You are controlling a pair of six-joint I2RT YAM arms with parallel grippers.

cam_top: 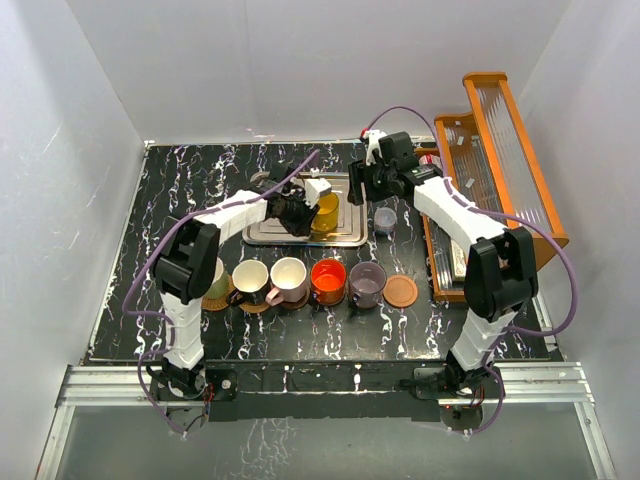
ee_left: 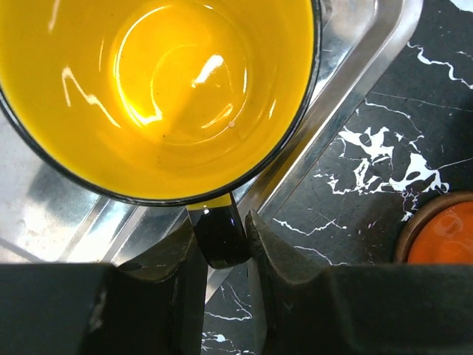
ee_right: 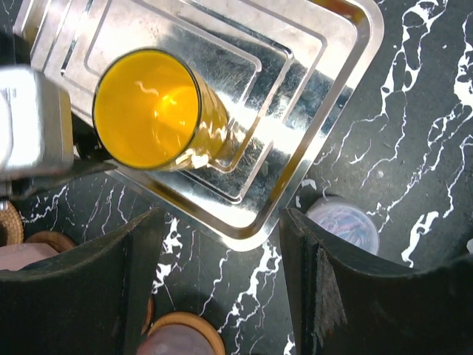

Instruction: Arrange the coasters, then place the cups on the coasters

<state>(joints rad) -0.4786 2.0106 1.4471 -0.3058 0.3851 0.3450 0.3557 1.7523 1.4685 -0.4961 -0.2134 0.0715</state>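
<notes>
Between fingers of left claw (ee_left: 222, 240), clamped: handle of yellow-orange cup (ee_left: 170, 89), on steel tray (ee_left: 355, 59). Right claw (ee_right: 222, 222) alongside, half open, empty. Five cups (cam_top: 328, 280) already on coasters (cam_top: 258, 306); one bare coaster (cam_top: 401, 291) remaining.

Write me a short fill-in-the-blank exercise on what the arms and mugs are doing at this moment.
1. The left gripper is shut on the ____ of the yellow mug.
2. That mug is on the steel ____.
3. The empty coaster lies at the ____ end of the row of mugs.
4. The right gripper holds nothing; its jaws stand ____.
Missing words: handle; tray; right; open.
</notes>
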